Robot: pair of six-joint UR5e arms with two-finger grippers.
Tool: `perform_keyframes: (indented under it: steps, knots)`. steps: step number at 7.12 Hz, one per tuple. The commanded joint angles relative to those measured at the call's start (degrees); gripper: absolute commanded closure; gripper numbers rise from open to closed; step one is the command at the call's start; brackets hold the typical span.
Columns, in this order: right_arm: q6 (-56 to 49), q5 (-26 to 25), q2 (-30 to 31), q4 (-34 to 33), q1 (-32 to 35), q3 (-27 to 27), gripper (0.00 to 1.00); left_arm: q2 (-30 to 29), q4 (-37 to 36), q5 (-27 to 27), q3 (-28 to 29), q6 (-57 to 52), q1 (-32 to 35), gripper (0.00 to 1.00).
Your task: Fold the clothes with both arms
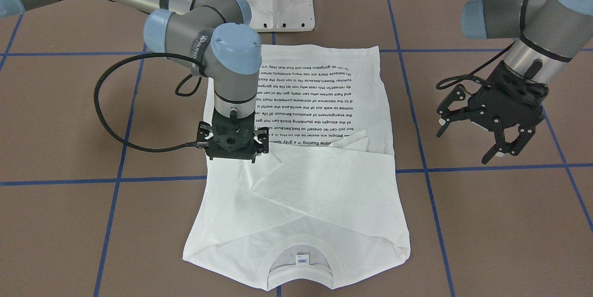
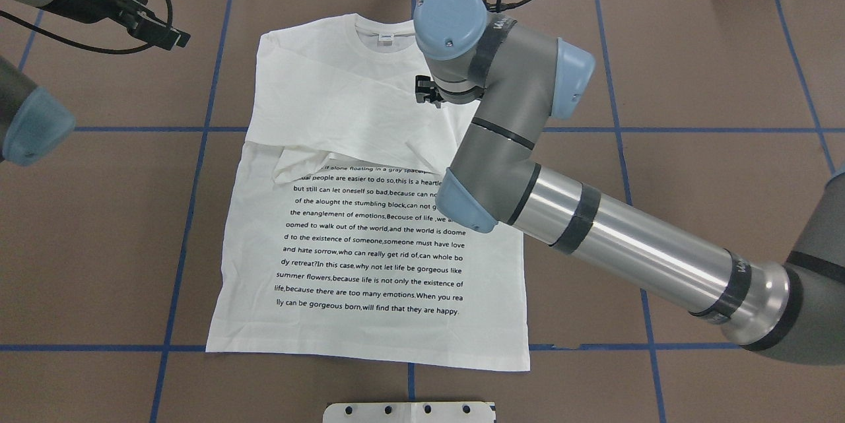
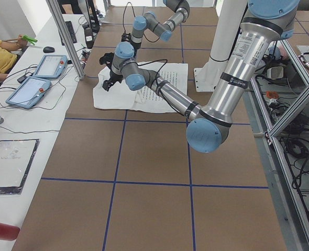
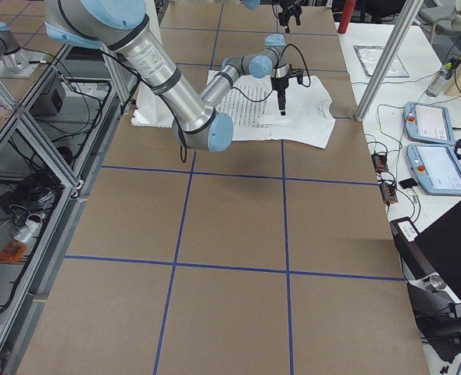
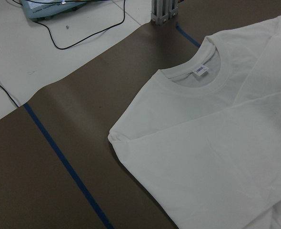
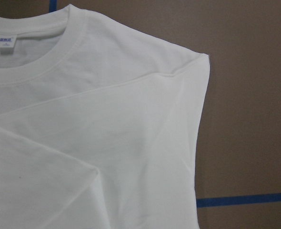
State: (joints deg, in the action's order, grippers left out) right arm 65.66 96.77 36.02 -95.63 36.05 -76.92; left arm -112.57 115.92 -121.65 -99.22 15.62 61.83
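Presently the step in hand appears to be a move of the open right gripper over the T-shirt's [image 2: 370, 330] folded sleeves, ahead of a fold of the body.

Grippers:
- The right gripper [image 1: 231, 148] points straight down at the fabric edge where the crossed sleeves meet the printed area. Its fingers are in view, standing wide open with no cloth between them.
- The left gripper [image 1: 465, 144] hangs in the air off the shirt's left side, towards the desk's [image 2: 693, 80] left edge. Its fingers are spread wide and hold nothing.

Recommendations:
- The right gripper should take every layer at the margin, sleeve included, so that nothing slips out on the lift.
- The left gripper should come down on the opposite margin, level with the right one.
- Both should rise together and carry evenly, so the crossed sleeves are not dragged open.

Condition of the garment:
- It lies flat in the middle of the desk, collar towards the far edge and hem towards the near edge by the white base [image 1: 274, 0].
- It is white cotton, with black text lines face up on the lower body.
- Both long sleeves are folded across the chest, and one cuff [image 2: 290, 169] shows near the left margin.
- The neck label [image 2: 383, 41] is visible.
- There are light creases at the sleeve folds, and the hem lies straight.
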Motion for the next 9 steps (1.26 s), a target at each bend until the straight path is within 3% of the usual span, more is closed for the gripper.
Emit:
perform_keyframes:
  steps: [1,5,9]
  knots:
    - [5.76,-2.98,-5.94,-0.62,-3.86,8.50,0.00,0.25,0.00,0.01,0.08,0.02,0.22,0.00]
    - [11.94,-7.47,-7.02,7.62,-5.90,14.14,0.00,0.34,0.09,0.18,0.34,0.29,0.22,0.00]
    - [11.86,-9.50,-6.84,7.91,-6.25,15.66,0.00,0.95,0.62,0.18,0.16,0.37,0.22,0.00]
